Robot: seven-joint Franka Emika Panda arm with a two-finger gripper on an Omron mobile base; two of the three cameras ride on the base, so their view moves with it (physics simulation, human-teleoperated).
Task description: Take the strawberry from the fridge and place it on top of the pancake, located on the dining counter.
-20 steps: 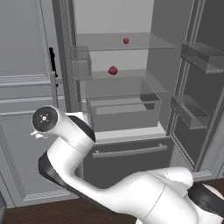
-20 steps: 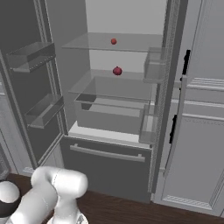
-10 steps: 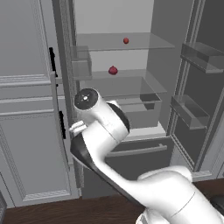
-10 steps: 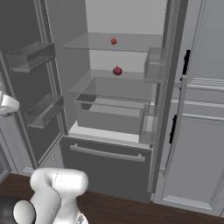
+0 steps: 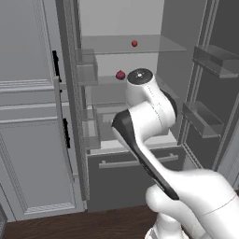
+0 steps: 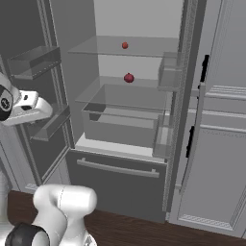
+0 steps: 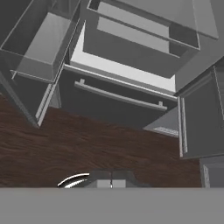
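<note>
The fridge (image 5: 140, 135) stands with both doors open, its glass shelves and bottom drawer (image 6: 117, 173) showing. The strawberry (image 5: 134, 43) (image 6: 125, 45), tiny and bright red, rests on the top glass shelf. My arm (image 5: 149, 112) rises in front of the fridge's middle. The white hand with my gripper (image 6: 33, 108) hangs by the left door's bins, far below and left of the berry, and its fingers are too hidden to judge. In the hand view the bottom drawer (image 7: 118, 98) and the wooden floor (image 7: 87, 148) lie beneath. The pancake and the dining counter are out of view.
A larger dark crimson fruit (image 5: 120, 75) (image 6: 129, 78) sits on the second shelf. Door bins (image 5: 205, 116) (image 6: 36, 60) jut from both open doors. Light grey panelled cabinets (image 5: 32, 130) (image 6: 216, 144) flank the fridge. A clear crisper box (image 6: 125, 120) fills the lower shelf.
My arm has swung from the left side across to the front of the fridge, and the hand has come up by the left door. The fruit on the shelves has not moved.
</note>
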